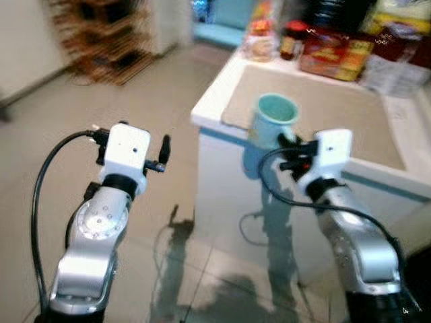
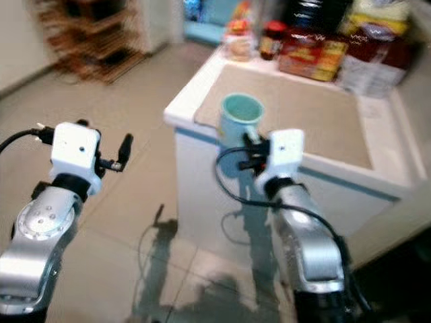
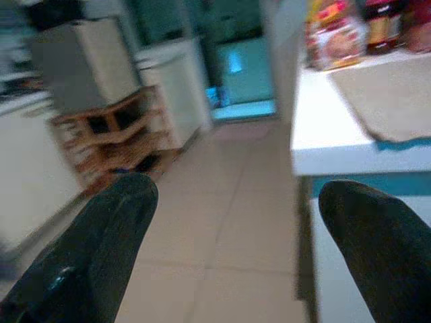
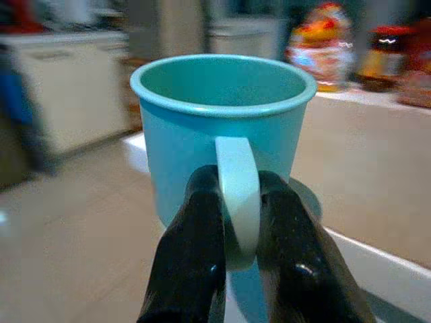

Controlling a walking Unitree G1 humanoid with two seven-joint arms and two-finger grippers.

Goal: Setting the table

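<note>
The right tool (image 4: pixel 239 229) is clamped on the pale handle of the light turquoise mug (image 4: pixel 222 128) — one black finger (image 4: pixel 192 256) on each side of the loop, the cup body just beyond the fingertips, upright, mouth up. The mug is held up at the near corner of the white bench (image 1: pixel 209 101), by the edge of a beige mat (image 1: pixel 337 108). The left tool (image 3: pixel 229 229) hangs over the tiled floor (image 1: pixel 135 87) beside the bench, fingers spread wide and holding nothing.

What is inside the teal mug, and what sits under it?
The mug looks empty as far as visible; its bottom is hidden. The right gripper pinches its handle above the table's edge; the mug is off the table.
</note>
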